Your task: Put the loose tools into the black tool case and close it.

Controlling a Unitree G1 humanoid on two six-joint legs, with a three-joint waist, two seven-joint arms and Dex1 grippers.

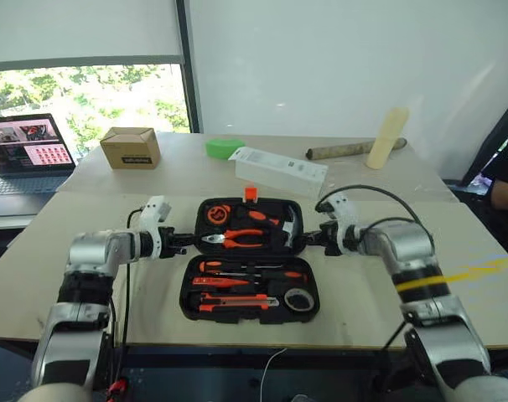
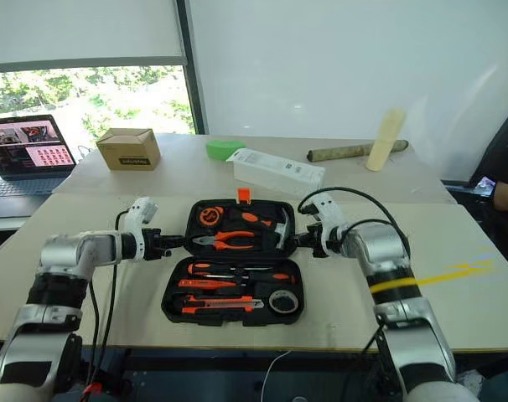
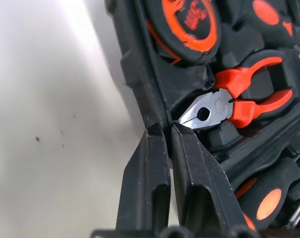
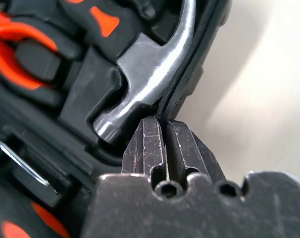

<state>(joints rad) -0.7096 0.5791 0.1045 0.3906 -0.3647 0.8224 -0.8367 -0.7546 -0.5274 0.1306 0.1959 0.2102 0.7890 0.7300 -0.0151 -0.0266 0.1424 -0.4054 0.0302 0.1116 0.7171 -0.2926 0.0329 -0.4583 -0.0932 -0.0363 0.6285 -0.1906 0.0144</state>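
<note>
The black tool case [image 1: 189,295] lies open on the table, its lid half on the far side with the orange latch [image 1: 251,193] at its far edge. In the near half sit the screwdrivers [image 1: 247,271], the utility knife [image 1: 235,302] and the grey tape roll [image 1: 298,300]. Pliers [image 1: 237,239] and a steel hammer [image 4: 150,79] rest in the far half. My left gripper [image 1: 189,240] is shut on that half's left rim [image 3: 140,94]. At the right rim [image 4: 189,74], beside the hammer head, my right gripper [image 1: 309,241] is shut on the edge.
A long white box [image 1: 281,170] lies just behind the case, with a green object [image 1: 223,148] and a cardboard box [image 1: 131,147] further back. A laptop [image 1: 23,151] stands at far left. A tube [image 1: 346,150] and a cream cylinder [image 1: 388,136] are back right. A person [image 1: 507,193] sits at right.
</note>
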